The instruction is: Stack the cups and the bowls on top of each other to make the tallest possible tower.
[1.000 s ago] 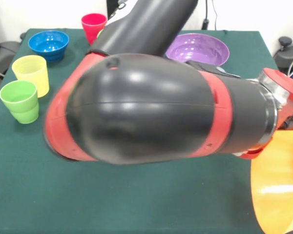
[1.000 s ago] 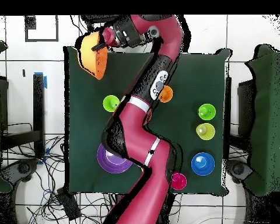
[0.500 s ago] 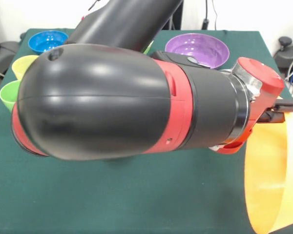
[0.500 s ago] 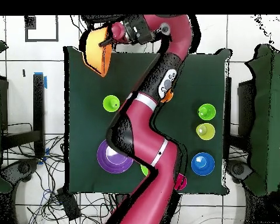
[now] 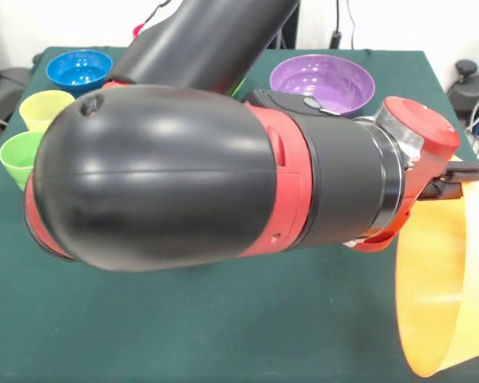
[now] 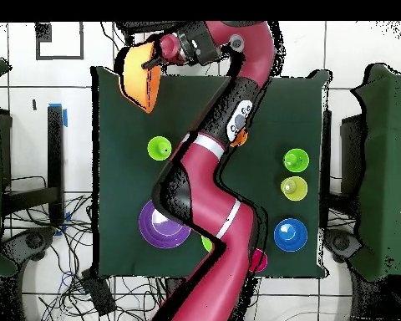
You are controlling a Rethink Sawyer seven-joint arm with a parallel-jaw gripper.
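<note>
Since the earlier frame, arm point(image 5: 223, 175) and orange bowl point(image 5: 439, 295) shift slightly. Gripper point(image 6: 156, 60) pinches the bowl's rim, carrying it on edge, its mouth facing sideways, its width hanging below the gripper over the table point(image 5: 223, 319) corner. Step: transport; next it likely needs levelling and setting down as tower base.

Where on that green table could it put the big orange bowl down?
Bare cloth lies between the lime cup and the purple bowl, and mid-table between the arm and the green cup. The right edge, down to the blue bowl, is crowded.
</note>
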